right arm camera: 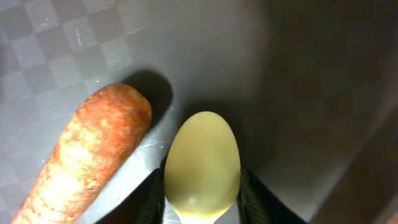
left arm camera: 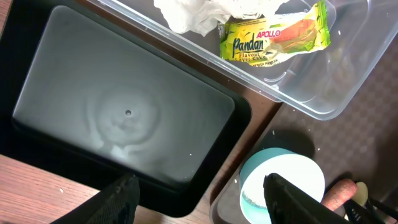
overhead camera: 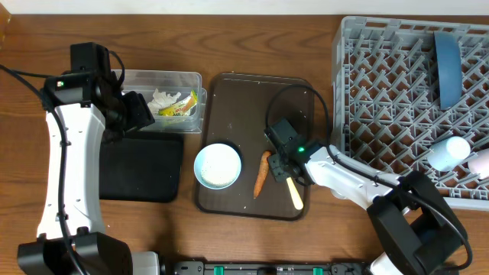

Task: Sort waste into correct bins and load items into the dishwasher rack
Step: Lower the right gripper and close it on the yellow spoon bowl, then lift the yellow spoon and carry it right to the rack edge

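Left of the brown tray (overhead camera: pixel 229 99), the left claw (left arm camera: pixel 200 190) hangs wide and empty. On the tray's right half, just right of the carrot (overhead camera: pixel 261 174), the right claw (right arm camera: pixel 202 198) sits narrow on the spoon (right arm camera: pixel 202 162), pinching near its bowl. We fear the slick, rounded plastic could slip out, or the long handle sag. Its long axis runs along the tray's length, bowl toward the far edge, handle toward the near right corner.

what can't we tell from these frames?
Right wrist: whether the right hand is gripping the spoon yet; the bottom edge cuts off the fingers and handle.
Overhead: the spoon's bowl, hidden under the right hand.
Overhead: the pink-white cup's far end, cut off by the right edge.
Overhead: part of the black tray, under the left arm.
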Motion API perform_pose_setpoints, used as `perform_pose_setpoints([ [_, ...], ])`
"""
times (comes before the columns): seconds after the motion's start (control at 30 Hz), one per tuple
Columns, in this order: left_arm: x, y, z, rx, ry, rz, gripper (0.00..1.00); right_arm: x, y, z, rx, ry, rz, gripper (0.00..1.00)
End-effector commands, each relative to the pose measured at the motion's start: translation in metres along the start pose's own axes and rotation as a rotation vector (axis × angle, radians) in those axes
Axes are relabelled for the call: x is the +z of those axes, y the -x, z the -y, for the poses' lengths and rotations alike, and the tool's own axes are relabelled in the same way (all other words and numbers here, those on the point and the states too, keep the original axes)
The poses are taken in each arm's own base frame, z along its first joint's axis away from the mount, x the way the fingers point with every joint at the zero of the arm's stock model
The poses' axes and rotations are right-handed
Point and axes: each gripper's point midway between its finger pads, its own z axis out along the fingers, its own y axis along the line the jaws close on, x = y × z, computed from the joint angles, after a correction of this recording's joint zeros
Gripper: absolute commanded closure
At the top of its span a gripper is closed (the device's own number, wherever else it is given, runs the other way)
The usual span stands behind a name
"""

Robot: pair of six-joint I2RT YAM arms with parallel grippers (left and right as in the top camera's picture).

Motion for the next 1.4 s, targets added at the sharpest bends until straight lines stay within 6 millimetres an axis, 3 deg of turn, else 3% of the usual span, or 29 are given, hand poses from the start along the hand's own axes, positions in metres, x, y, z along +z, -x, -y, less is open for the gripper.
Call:
perform_pose_setpoints([
  [0.0,-0.002,0.001,-0.001,-0.007,0.003,0.005,0.34,0.019,-0.029,0.001,-0.011,-0.005,-0.094,0.73],
  [0.27,-0.002,0.001,-0.001,-0.007,0.003,0.005,0.33,0.018,-0.031,0.0,-0.011,0.005,-0.106,0.85],
  [0.43,-0.002,0.0,-0.001,-0.007,0.003,0.005,0.34,0.011,-0.031,-0.005,-0.009,0.032,-0.117,0.83],
  [0.53,-0.002,0.001,-0.001,-0.007,0.003,0.005,0.33,-0.004,-0.02,-0.009,-0.008,0.05,-0.094,0.83],
  [0.73,-0.002,0.001,-0.001,-0.007,0.004,0.005,0.33,-0.052,0.02,-0.004,0.023,0.073,0.027,0.85],
  [1.1,-0.002,0.001,-0.001,-0.007,0.004,0.006,0.34,-0.137,0.061,0.056,0.149,0.086,0.199,0.89],
  [1.37,-0.002,0.001,-0.001,-0.007,0.004,0.006,0.34,-0.172,0.069,0.125,0.266,0.016,0.244,0.9],
])
